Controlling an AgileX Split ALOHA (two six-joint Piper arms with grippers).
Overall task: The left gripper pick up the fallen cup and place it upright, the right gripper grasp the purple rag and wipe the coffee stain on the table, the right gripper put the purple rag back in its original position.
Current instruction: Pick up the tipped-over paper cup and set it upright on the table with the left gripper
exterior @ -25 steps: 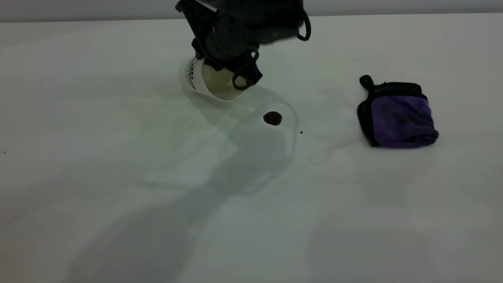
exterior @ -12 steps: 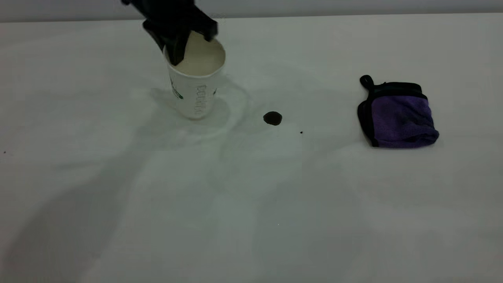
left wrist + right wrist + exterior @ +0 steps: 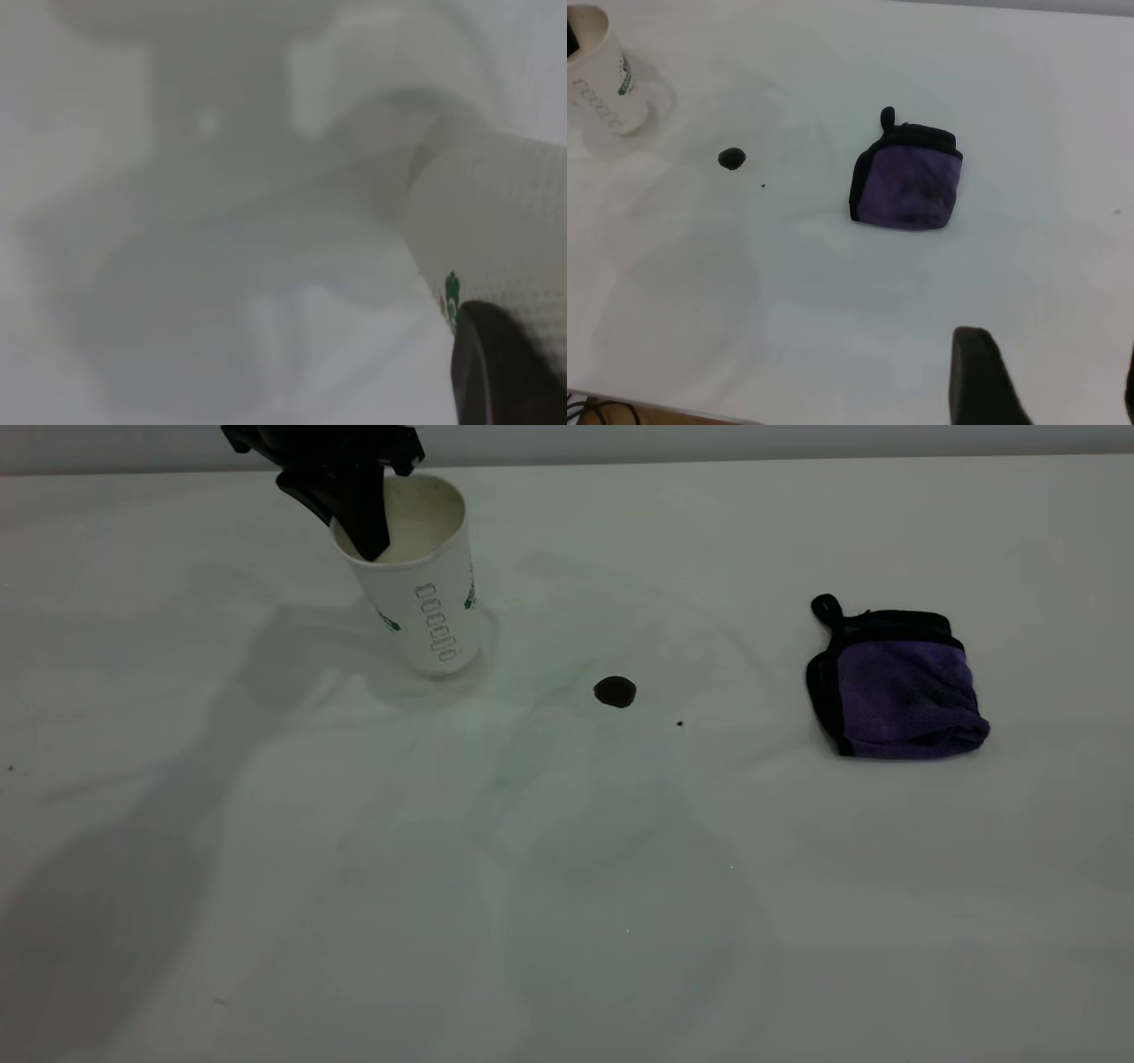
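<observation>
Black left pincer, upper left of the frame, clamps the paper cup's rim; the cup leans, base on the white bench. Letting go while tilted could topple it away from the coffee stain.

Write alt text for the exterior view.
The left gripper holds the cup by its rim, tilted, at the table's far left. The coffee stain lies to its right; farther right sits the purple rag.

A tiny black speck sits alone.
</observation>
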